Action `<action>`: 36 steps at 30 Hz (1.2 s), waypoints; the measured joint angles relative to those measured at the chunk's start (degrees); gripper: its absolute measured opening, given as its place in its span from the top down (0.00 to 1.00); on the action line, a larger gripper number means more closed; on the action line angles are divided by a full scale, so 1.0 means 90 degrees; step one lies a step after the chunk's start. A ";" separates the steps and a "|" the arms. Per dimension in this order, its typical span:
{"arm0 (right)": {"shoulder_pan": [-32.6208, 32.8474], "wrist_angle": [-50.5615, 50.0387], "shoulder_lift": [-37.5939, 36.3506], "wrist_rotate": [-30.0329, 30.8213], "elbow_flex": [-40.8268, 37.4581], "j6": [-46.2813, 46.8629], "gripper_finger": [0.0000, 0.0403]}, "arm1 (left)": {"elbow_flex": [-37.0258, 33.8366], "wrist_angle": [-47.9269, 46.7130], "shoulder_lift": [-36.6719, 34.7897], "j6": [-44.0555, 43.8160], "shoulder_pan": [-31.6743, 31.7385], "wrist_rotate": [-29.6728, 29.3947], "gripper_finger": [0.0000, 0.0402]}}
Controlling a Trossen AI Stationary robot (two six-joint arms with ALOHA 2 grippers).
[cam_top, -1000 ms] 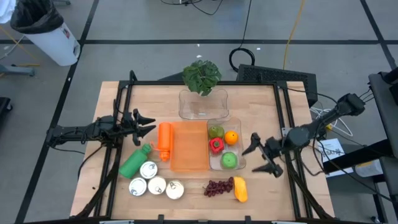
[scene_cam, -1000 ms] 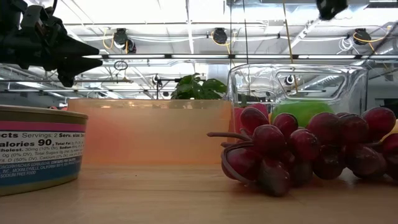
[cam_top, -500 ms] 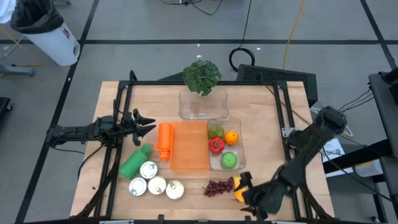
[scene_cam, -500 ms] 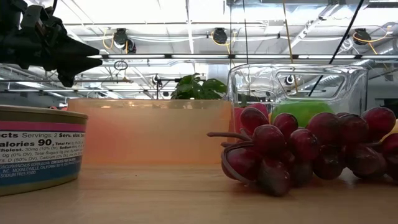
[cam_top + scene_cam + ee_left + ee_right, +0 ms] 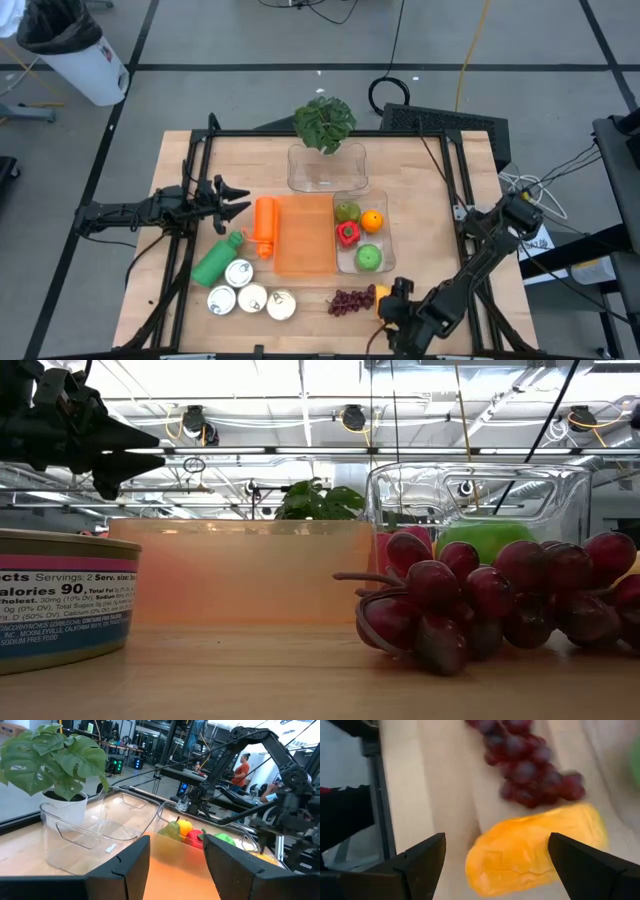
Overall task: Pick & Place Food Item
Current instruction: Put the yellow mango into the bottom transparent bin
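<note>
A grey floor (image 5: 250, 40) crossed by dark lines surrounds the wooden table (image 5: 420, 180). A white bin (image 5: 75, 55) with a black liner stands at one corner, cables (image 5: 395, 60) trail behind, and ceiling lights (image 5: 260, 380) glow over distant workstations (image 5: 130, 755)

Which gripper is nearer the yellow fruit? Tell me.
Right. The right gripper hovers open directly over the yellow fruit; the left gripper waits across the table.

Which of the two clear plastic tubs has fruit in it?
The clear plastic tub beside the orange board: it holds green, orange and red fruit. The clear plastic tub by the potted plant is empty.
</note>
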 joint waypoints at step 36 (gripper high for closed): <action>0.0151 -0.3125 -0.1047 0.0316 -0.0501 0.0208 0.17 | 0.0000 -0.0004 -0.0001 0.0000 0.0000 0.0001 0.58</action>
